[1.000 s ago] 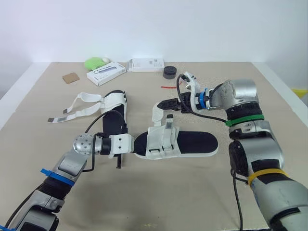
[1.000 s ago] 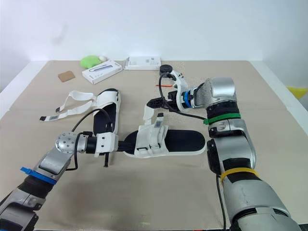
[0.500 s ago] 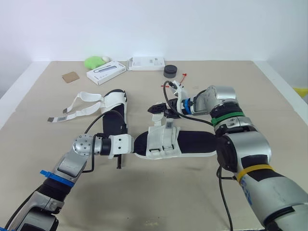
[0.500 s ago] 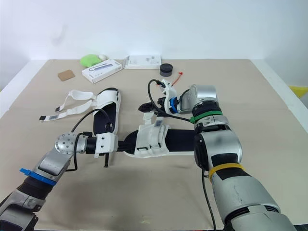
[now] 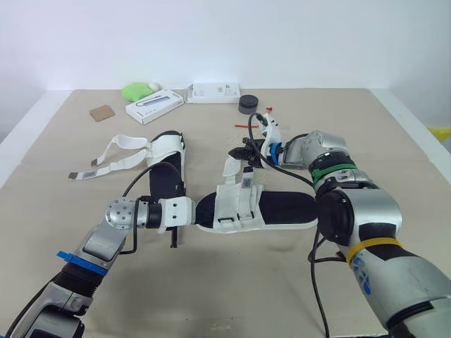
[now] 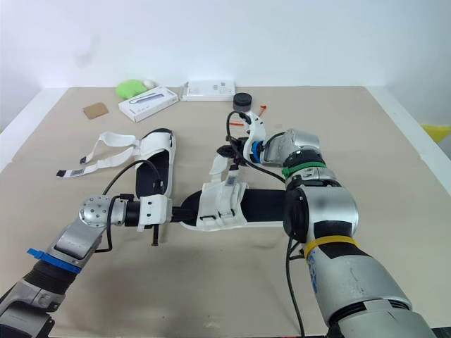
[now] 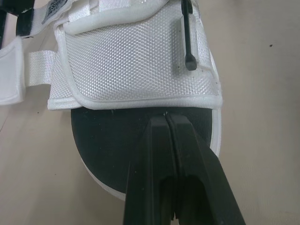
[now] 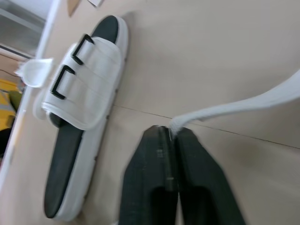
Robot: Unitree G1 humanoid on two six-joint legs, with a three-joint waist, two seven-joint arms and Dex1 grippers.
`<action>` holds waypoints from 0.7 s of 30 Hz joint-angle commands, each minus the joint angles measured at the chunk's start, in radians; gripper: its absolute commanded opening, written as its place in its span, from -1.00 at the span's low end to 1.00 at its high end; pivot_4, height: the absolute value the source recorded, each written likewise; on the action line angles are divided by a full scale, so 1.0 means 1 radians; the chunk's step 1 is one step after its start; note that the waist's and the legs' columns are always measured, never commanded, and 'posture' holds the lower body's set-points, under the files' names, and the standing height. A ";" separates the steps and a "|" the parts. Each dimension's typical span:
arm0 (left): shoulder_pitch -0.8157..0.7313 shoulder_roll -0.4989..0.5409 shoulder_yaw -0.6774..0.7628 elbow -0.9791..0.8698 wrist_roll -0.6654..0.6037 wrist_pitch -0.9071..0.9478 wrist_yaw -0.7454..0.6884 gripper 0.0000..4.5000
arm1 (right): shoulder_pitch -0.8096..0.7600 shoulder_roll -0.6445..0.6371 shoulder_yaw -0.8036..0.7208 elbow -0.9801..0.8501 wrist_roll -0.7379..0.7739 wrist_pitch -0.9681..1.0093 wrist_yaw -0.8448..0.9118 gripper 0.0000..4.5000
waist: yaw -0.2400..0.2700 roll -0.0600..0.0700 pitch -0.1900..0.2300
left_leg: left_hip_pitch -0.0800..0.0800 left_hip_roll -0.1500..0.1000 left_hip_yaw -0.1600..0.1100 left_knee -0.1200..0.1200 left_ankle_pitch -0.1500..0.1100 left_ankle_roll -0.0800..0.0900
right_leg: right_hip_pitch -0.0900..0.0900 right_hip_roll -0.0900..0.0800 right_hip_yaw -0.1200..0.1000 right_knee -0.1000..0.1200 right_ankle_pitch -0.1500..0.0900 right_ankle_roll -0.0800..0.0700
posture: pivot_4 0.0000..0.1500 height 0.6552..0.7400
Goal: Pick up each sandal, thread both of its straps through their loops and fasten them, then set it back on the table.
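The near sandal (image 5: 282, 209) lies flat on the tabletop (image 5: 232, 282), lengthwise between the two grippers. The left gripper (image 7: 167, 118) is shut and rests on top of the black sole at the end nearest it, pinning the sandal in place. One white strap (image 5: 230, 167) rises from the upper to the right gripper (image 5: 244, 151), whose fingers are pressed together on the strap's free end and hold it off the tabletop, just above and beyond the upper. A black loop (image 5: 248, 172) stands on the upper at its near side. Whether the sandal's second strap is already fastened, I cannot tell.

The step in hand looks like the threading of this strap. The end is gripped but not yet through the loop. The next move probably calls for the right gripper to carry the tip down to the loop, line it up flat with the opening and push it through. Meanwhile the left gripper must keep the sole from sliding. A limp strap may fold at the loop's edge.

The other sandal (image 5: 169, 176) lies beyond the left gripper, its loose straps (image 5: 116, 156) trailing away from both grippers, unfastened.
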 commanded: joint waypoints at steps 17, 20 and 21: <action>0.041 0.015 -0.051 0.045 0.058 0.014 -0.016 -1.00 | 0.475 -0.120 0.409 -0.854 -0.214 -1.204 0.632 -0.99 | -0.001 0.001 -0.001 | 0.000 -0.001 -0.002 0.002 0.000 -0.002 | 0.001 0.002 -0.002 0.000 0.000 0.002 | 1.00 1.00; 0.050 0.012 -0.053 0.042 0.060 0.014 -0.014 -1.00 | 0.526 -0.226 0.491 -0.778 -0.378 -1.918 0.619 -0.99 | -0.002 0.001 -0.001 | 0.002 -0.002 0.000 0.002 0.002 -0.005 | 0.001 0.002 0.000 -0.001 0.000 0.002 | 1.00 1.00; 0.051 0.012 -0.053 0.042 0.060 0.013 -0.014 -1.00 | 0.521 -0.249 0.509 -0.738 -0.442 -2.086 0.588 -0.99 | -0.002 0.001 -0.001 | 0.003 -0.003 0.000 0.002 0.002 -0.006 | 0.002 0.002 0.000 0.000 0.001 0.003 | 1.00 1.00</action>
